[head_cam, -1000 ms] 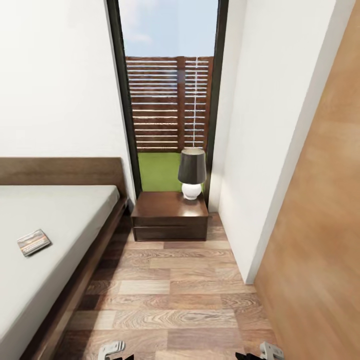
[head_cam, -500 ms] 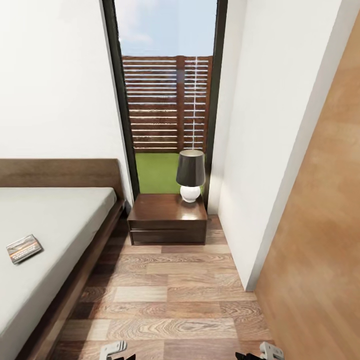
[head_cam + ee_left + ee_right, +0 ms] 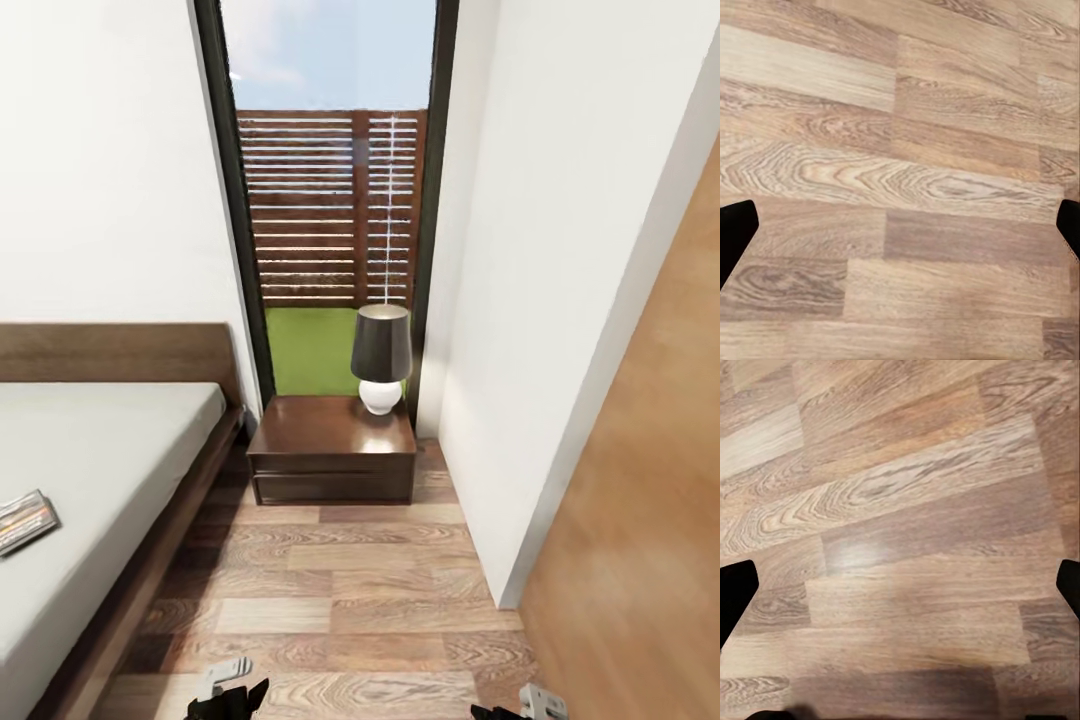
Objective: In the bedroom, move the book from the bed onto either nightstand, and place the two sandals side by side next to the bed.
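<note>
Head view: book point(image 3: 22, 520) lying flat on the light-grey mattress of the bed point(image 3: 100, 470), well in from the bed's long edge toward the floor, partly cut off by the picture's border. Nightstand point(image 3: 332, 448) against the tall black-framed window point(image 3: 330, 200), just beside the bed's headboard corner, with a dark-shaded lamp point(image 3: 381, 358) at its back right corner. Wood-plank floor point(image 3: 340, 590) between bed and white wall point(image 3: 540, 280). Left gripper point(image 3: 228, 693) and right gripper point(image 3: 520, 708) high over the planks; grip state not clear here.

Left wrist view: fingertips point(image 3: 736, 232) spread wide apart, released, grasping nothing, bare planks between.

Right wrist view: fingertips point(image 3: 738, 589) likewise spread wide, released, over planks.
</note>
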Motion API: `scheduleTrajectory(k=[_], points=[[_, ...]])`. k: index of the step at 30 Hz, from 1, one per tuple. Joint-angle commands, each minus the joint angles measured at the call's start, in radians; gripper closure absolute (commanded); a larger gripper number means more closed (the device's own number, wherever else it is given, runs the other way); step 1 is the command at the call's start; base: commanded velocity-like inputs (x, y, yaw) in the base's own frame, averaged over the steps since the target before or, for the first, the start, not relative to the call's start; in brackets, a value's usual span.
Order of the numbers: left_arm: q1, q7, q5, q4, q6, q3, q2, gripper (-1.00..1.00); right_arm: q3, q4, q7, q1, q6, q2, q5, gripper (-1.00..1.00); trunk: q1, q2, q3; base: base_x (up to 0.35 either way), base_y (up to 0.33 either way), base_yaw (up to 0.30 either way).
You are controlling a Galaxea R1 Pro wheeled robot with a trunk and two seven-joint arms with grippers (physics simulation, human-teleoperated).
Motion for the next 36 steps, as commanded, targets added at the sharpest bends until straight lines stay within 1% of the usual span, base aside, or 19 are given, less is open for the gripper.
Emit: scheduleTrajectory(k=[1, 8, 12, 16, 30, 36], points=[[-0.001, -0.005, 0.006, 0.001, -0.001, 0.002, 0.001, -1.0, -0.005, 0.001, 0.005, -0.001, 0.002, 0.0, -0.005, -1.0, 0.0, 0.0, -0.001, 0.302, -0.107, 0.0], [-0.001, -0.005, 0.006, 0.002, -0.002, 0.004, 0.001, -1.0, -0.005, 0.001, 0.005, -0.001, 0.002, 0.0, -0.005, -1.0, 0.0, 0.0, -0.001, 0.302, -0.117, 0.0], [-0.001, -0.005, 0.004, 0.028, -0.003, 0.003, 0.001, -1.0, -0.005, 0.001, 0.005, -0.001, 0.002, 0.0, -0.005, -1.0, 0.0, 0.0, -0.001, 0.302, -0.12, 0.0], [-0.001, -0.006, 0.001, 0.036, -0.003, 0.002, 0.001, -1.0, -0.005, 0.001, 0.005, -0.001, 0.002, 0.0, -0.006, -1.0, 0.0, 0.0, -0.001, 0.304, -0.088, 0.0], [0.0, -0.005, 0.0, 0.039, -0.003, 0.001, 0.005, -1.0, -0.005, 0.001, 0.005, -0.001, 0.002, 0.0, -0.006, -1.0, 0.0, 0.0, -0.001, 0.326, -0.008, 0.001], [0.0, -0.004, 0.0, 0.039, -0.003, 0.001, 0.005, -1.0, -0.005, 0.001, 0.005, -0.001, 0.003, 0.0, -0.006, -1.0, 0.0, 0.0, -0.001, 0.331, 0.0, 0.062]])
